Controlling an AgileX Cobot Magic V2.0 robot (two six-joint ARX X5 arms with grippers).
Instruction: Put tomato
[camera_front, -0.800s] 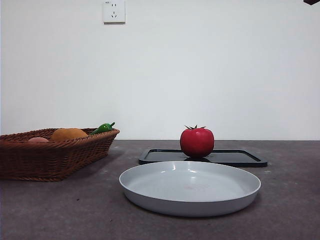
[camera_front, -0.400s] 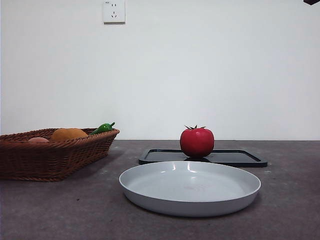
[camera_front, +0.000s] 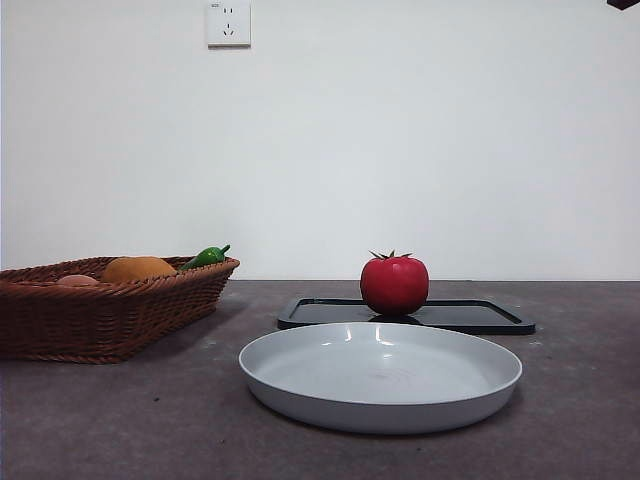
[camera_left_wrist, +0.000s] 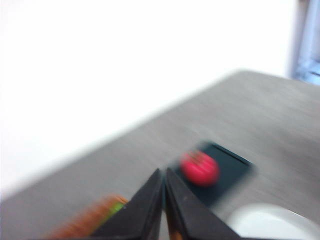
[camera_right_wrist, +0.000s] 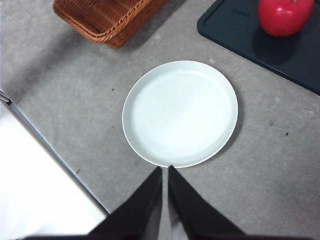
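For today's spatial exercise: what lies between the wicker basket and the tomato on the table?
In the front view, only bare table and the near end of the black tray lie between basket and tomato.

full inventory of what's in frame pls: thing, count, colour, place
tomato: 1, red, standing on the black tray
tray: 1, black, on the table behind the plate
plate: 1, pale grey, front centre, nothing on it
basket: 1, brown wicker, at the left of the front view
orange fruit: 1, orange, in the basket
green pepper: 1, green, in the basket
pinkish item: 1, in the basket, mostly hidden
wall socket: 1, white, on the wall
table: 1, grey
left gripper: 1, black, jaws shut, in the air
right gripper: 1, black, jaws shut, high by the plate's edge
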